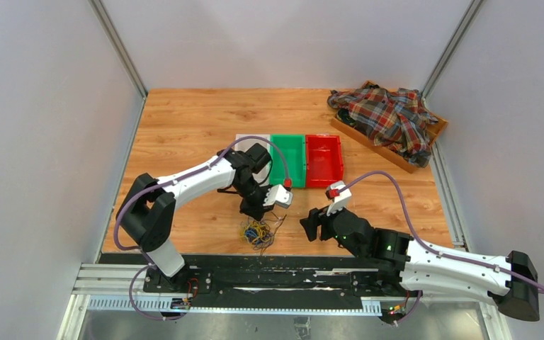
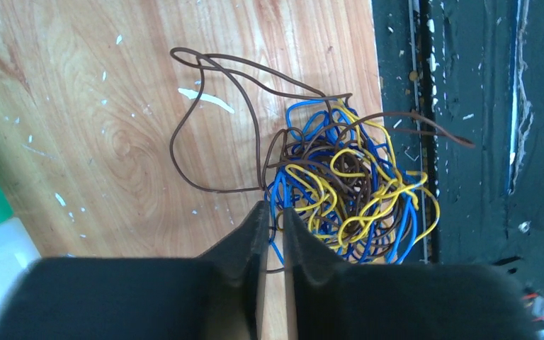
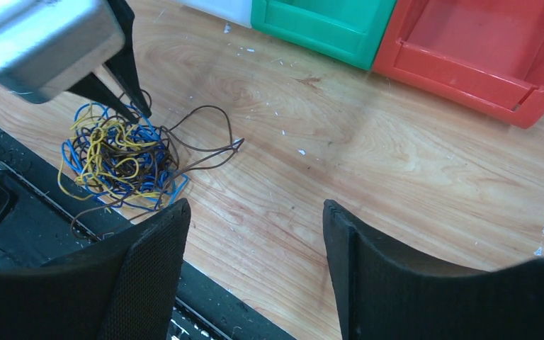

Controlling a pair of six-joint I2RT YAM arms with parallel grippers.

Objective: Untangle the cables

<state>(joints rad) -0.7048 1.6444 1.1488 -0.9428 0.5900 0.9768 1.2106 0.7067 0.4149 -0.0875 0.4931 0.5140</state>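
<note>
The cables (image 1: 257,232) (image 2: 347,184) (image 3: 117,156) lie as a tangled clump of blue, yellow and brown wires at the table's near edge, partly over the black rail. One long brown loop (image 2: 205,120) trails out onto the wood. My left gripper (image 1: 255,212) (image 2: 275,207) points down at the clump's far side. Its jaws stand only a narrow slit apart, with a blue and a brown strand running through the gap. My right gripper (image 1: 310,225) (image 3: 255,209) hovers to the right of the clump, open wide, nothing between its fingers.
White (image 1: 251,139), green (image 1: 288,159) and red (image 1: 324,159) bins stand in a row behind the arms. A plaid shirt (image 1: 389,120) lies in a wooden tray at the back right. The black rail (image 1: 269,273) borders the near edge.
</note>
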